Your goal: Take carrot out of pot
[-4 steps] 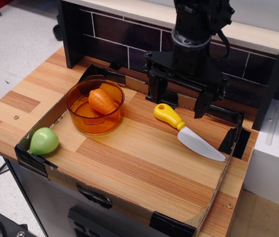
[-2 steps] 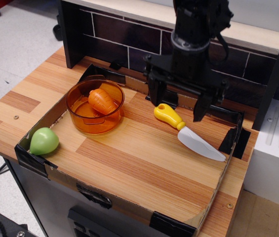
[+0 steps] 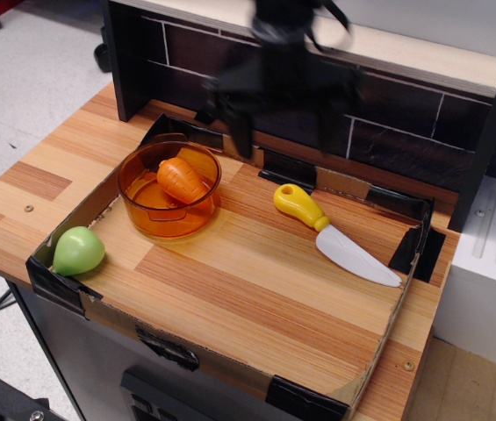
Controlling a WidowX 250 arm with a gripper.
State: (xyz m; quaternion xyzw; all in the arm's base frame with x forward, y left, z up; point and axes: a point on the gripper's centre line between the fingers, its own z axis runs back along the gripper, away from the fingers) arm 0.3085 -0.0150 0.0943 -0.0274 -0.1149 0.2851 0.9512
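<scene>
The orange toy carrot [image 3: 182, 179] lies tilted inside the round amber pot [image 3: 139, 203] at the back left of the board. My black gripper [image 3: 284, 133] is motion-blurred, raised above the back edge, to the right of and behind the pot. Its two fingers [image 3: 240, 132] hang down spread apart with nothing between them.
A yellow-handled toy knife [image 3: 331, 232] lies right of the pot. A green pear-shaped toy [image 3: 78, 250] sits at the front left corner. A low cardboard rim [image 3: 230, 355] with black tape corners borders the board. A dark tiled back wall [image 3: 406, 132] stands behind.
My gripper has moved left and upward, from above the knife's handle toward the pot, and is now blurred. The carrot, pot, knife and green toy have not moved.
</scene>
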